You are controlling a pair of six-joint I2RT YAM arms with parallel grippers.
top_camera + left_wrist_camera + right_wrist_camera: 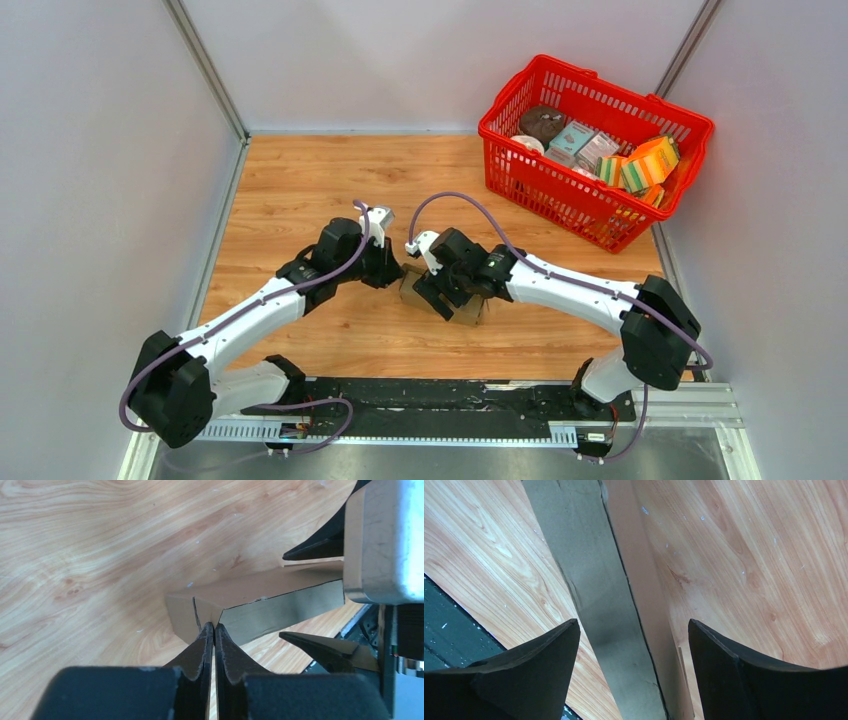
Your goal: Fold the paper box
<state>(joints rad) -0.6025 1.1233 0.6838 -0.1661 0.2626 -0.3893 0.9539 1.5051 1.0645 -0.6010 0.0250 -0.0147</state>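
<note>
Your right gripper [633,624] is matt black plastic, and the paper box [594,580] between its jaws is plain brown cardboard, dull, a bit fibrous at the cut edges. The table [749,555] beneath is smooth wood grain with a soft sheen. Your left gripper [213,628] looks equally matt, roughish along the inner faces.

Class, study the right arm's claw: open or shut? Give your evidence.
Open. The right claw shows its fingers spread wide in the wrist view, with the paper box wall standing in the gap between them.
</note>
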